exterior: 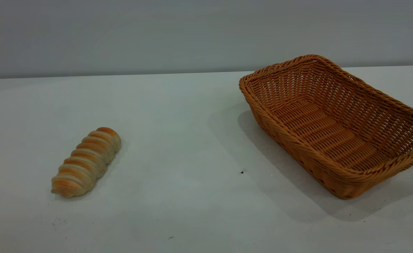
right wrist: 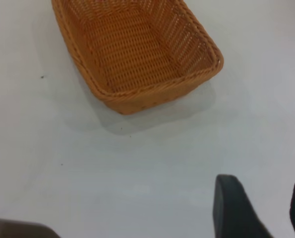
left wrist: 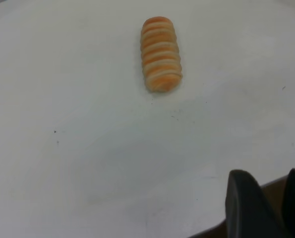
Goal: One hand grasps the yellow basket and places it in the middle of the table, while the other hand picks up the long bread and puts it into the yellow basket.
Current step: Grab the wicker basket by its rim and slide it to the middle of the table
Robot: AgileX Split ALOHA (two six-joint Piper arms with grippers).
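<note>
The long bread (exterior: 86, 162), cream with golden-orange stripes, lies on the white table (exterior: 178, 147) at the left. The yellow basket (exterior: 336, 123), a large orange-tan wicker basket, stands empty at the right, and its far right end runs out of the exterior view. Neither arm shows in the exterior view. In the left wrist view my left gripper (left wrist: 268, 174) is open and empty above the table's edge, well short of the bread (left wrist: 160, 53). In the right wrist view my right gripper (right wrist: 265, 178) is open and empty, well short of the basket (right wrist: 137, 47).
A few tiny dark specks (exterior: 242, 172) mark the table between bread and basket. A grey wall (exterior: 192, 35) stands behind the table's far edge. The table's brown near edge (left wrist: 271, 186) shows between the left fingers.
</note>
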